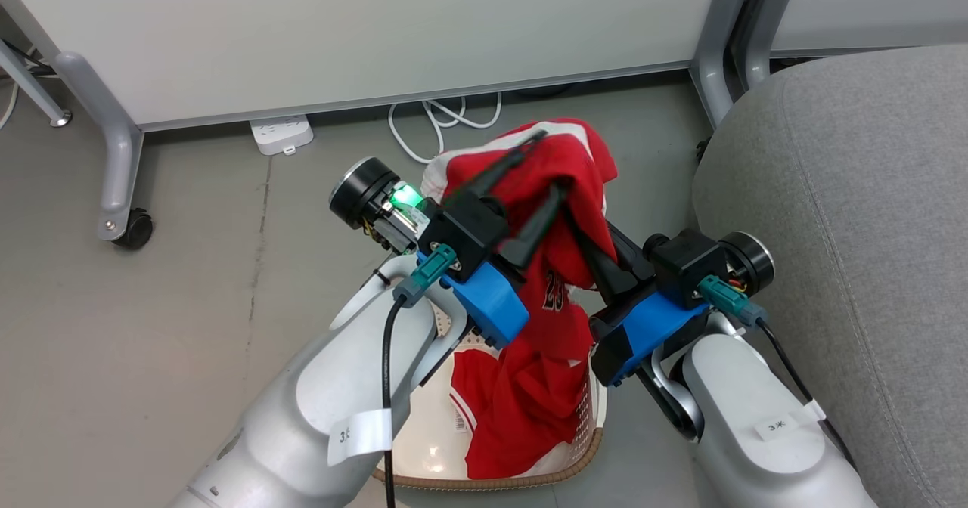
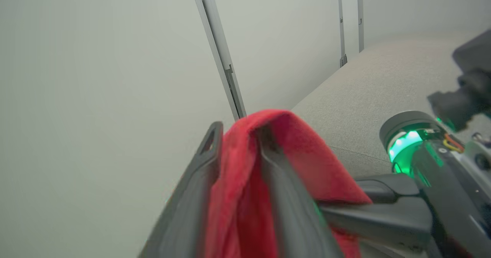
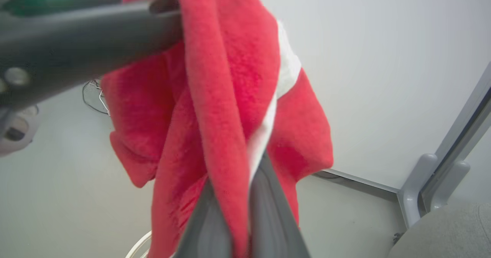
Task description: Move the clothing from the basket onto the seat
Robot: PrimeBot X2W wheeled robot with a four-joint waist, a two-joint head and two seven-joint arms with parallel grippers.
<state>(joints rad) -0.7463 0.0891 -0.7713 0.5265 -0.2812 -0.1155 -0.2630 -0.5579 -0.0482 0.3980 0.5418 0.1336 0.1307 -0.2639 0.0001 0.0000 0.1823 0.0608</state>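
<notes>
Below the forearms, the basket [image 1: 484, 484] sits on the floor. The clothing [image 1: 552, 319] hangs over it with its long axis vertical, lower end trailing into the basket and top bunched high. The right gripper [image 3: 237, 169] has its jaws clenched on the fabric. The left gripper [image 1: 552, 162] has its jaws parted, with cloth draped between them. The grey seat [image 1: 847, 190] stands beside the basket to the right.

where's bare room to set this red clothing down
The grey seat, right of the basket, is bare fabric up to the partition legs. Floor left of the basket is bare. Crowded over the basket: left gripper, right gripper and the clothing.
</notes>
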